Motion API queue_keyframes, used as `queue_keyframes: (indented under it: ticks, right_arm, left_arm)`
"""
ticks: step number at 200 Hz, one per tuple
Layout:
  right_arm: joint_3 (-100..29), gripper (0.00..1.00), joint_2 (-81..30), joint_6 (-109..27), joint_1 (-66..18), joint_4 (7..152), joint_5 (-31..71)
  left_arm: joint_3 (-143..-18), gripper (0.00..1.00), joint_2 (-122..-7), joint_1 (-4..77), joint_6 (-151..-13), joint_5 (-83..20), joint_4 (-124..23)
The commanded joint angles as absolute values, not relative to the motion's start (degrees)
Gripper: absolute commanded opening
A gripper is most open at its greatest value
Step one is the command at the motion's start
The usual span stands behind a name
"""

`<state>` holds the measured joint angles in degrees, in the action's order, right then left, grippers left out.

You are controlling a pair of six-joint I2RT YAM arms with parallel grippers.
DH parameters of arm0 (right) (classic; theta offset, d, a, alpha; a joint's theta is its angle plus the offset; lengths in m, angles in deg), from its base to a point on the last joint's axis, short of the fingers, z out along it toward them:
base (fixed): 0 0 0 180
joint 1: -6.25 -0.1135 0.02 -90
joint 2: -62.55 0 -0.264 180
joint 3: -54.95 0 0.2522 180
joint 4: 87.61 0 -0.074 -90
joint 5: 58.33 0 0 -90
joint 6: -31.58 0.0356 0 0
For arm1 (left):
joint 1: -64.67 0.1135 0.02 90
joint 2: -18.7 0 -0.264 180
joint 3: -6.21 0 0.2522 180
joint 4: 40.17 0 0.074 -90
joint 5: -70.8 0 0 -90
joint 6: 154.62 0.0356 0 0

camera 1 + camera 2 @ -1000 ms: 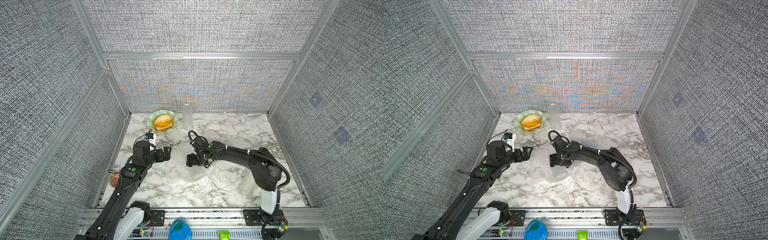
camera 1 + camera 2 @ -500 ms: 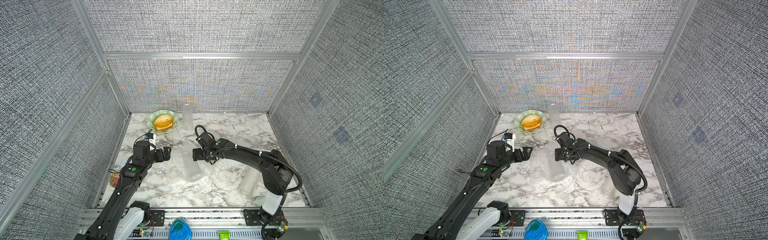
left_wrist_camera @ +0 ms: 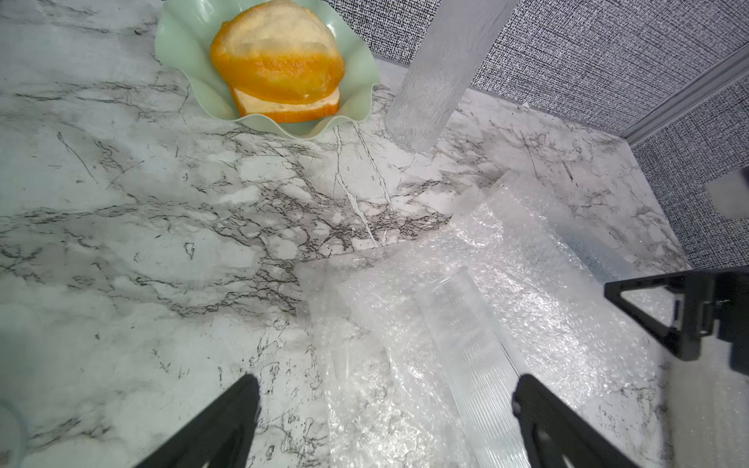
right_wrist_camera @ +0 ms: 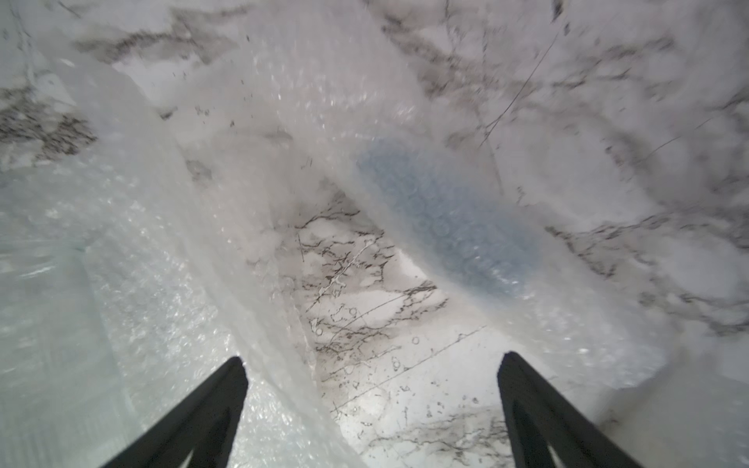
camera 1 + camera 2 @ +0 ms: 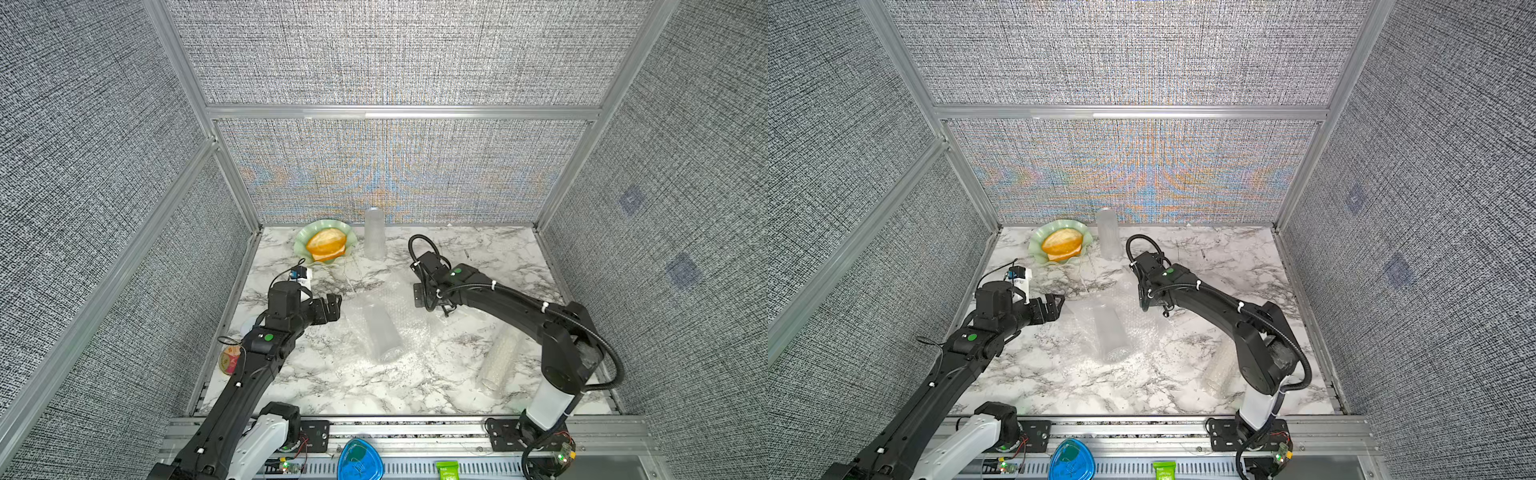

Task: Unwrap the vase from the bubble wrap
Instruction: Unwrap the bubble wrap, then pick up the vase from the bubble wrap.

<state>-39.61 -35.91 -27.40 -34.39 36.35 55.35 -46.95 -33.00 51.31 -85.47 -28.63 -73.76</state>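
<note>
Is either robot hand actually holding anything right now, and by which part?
Nothing is held. The left end effector and right end effector are both open, over the bubble wrap and the lying vase.

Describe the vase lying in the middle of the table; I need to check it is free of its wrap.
The vase is a clear, ribbed glass cylinder lying on its side on the spread-open bubble wrap, its open end toward the table's front edge. Nothing covers it, and neither gripper touches it.
</note>
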Motion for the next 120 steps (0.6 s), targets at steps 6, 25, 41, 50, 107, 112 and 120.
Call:
queue_keyframes:
  ticks: [6, 25, 41, 50, 107, 112, 120]
  right_arm:
    - [-41.74, 0.93, -32.22, -29.33, -35.38, 35.87, 57.29]
    - [-43.79, 0.92, -30.56, -31.38, -37.76, 39.86, 52.79]
    - [-47.54, 0.92, -31.90, -31.94, -40.48, 41.09, 50.19]
    - [-49.83, 0.93, -33.76, -32.50, -42.08, 41.35, 49.06]
    - [-73.48, 0.92, -53.37, -36.47, -47.58, 27.99, 43.02]
    - [-75.17, 0.92, -54.87, -36.54, -47.73, 26.58, 43.21]
    - [-77.08, 0.92, -57.08, -36.57, -47.89, 24.91, 42.91]
  left_arm:
    - [-47.20, 1.00, -33.44, 51.39, -84.32, -27.37, -74.41]
    - [-47.25, 0.99, -33.22, 51.40, -85.26, -24.71, -75.34]
    - [-47.61, 1.00, -33.26, 51.40, -85.87, -22.76, -76.15]
    - [-48.05, 1.00, -33.58, 51.40, -86.62, -21.07, -76.84]
    - [-49.35, 0.99, -32.42, 54.39, -91.33, -9.39, -80.92]
    - [-49.29, 1.00, -32.16, 54.78, -91.52, -8.99, -81.02]
    - [-49.28, 1.00, -31.82, 55.32, -92.03, -8.23, -81.10]
